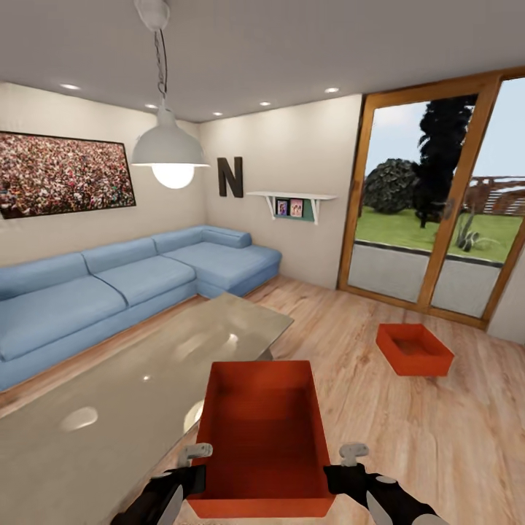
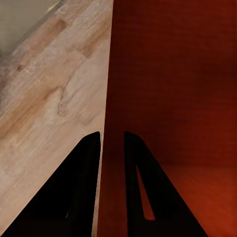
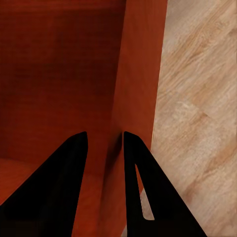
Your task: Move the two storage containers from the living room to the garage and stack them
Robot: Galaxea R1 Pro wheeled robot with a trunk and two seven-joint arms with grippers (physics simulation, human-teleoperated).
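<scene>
I hold one orange-red storage container point(image 1: 264, 430) up in front of me in the living room, both arms on it. My left gripper point(image 1: 198, 477) is shut on its left wall point(image 2: 109, 98), one finger inside and one outside. At the right wall point(image 3: 140, 79) my right gripper's fingers are apart, both tips on the inner side. The second storage container point(image 1: 413, 348) sits on the light wood-plank floor point(image 1: 408, 423) to the right, in front of the glass doors. The garage is out of view.
A glass-topped table point(image 1: 124, 386) stands close at my left front. Behind it a blue corner sofa point(image 1: 117, 284) runs along the wall. A white pendant lamp point(image 1: 169, 149) hangs above. Wood-framed glass doors point(image 1: 437, 211) are at the right.
</scene>
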